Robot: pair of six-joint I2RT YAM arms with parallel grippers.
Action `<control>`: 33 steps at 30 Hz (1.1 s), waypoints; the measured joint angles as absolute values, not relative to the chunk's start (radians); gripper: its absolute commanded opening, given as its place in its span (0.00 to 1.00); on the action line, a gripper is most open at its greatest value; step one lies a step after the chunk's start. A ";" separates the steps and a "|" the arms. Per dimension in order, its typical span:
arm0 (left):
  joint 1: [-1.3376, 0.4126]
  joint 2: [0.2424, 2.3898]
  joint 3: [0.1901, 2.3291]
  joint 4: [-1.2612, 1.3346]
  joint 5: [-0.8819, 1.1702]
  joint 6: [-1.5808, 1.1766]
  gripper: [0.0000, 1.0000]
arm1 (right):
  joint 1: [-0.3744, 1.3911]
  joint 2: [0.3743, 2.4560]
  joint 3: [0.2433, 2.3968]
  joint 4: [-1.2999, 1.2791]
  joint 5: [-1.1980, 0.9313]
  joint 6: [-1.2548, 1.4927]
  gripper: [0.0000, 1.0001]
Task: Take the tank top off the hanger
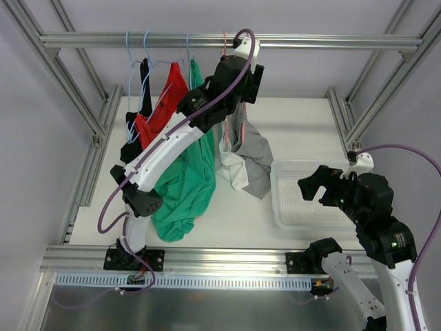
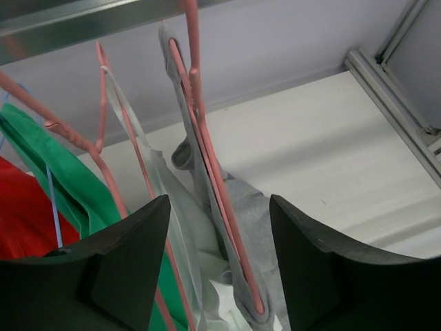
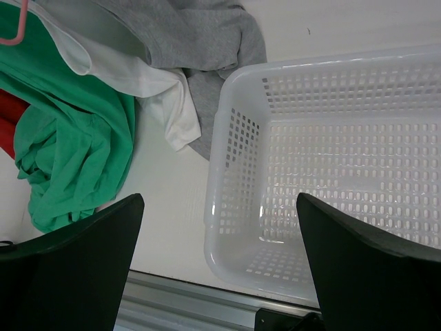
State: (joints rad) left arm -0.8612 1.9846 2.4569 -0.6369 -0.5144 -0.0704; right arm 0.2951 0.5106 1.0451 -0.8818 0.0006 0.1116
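— Left claw [image 2: 219,207] is partly open and grips nothing. Grey top [image 2: 249,210] on pink hanger [image 2: 207,138] hangs between its jaws, at 12 o'clock seen from above.
— So it is the reaching step, I think. Next it must grip the pink hanger with the grey top on it. And right claw [image 3: 219,200]?
— Open and empty, at 4 o'clock.

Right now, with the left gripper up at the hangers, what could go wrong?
The open left gripper straddles the pink hanger together with the grey tank top; closing could clamp the wire and drag the hanger off the rail. The white garment hangs close beside and might get caught too.
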 measured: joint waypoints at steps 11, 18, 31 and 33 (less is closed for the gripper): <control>-0.785 2.057 2.434 -0.633 -0.452 -0.122 0.00 | 0.295 0.505 1.045 -0.879 -0.018 0.115 1.00; -0.786 2.053 2.434 -0.633 -0.421 -0.149 0.00 | 0.295 0.521 1.043 -0.873 -0.031 0.115 0.99; -0.786 1.974 2.451 -0.624 -0.369 -0.229 0.00 | 0.295 0.541 1.032 -0.862 -0.042 0.111 1.00; -0.786 1.953 2.445 -0.624 -0.352 -0.243 0.00 | 0.295 0.544 1.032 -0.860 -0.043 0.109 0.99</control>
State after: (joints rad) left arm -0.7864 1.9533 2.4451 -0.6239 -0.3515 -0.2428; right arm 0.2951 0.5438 1.0317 -0.8597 -0.0425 0.1089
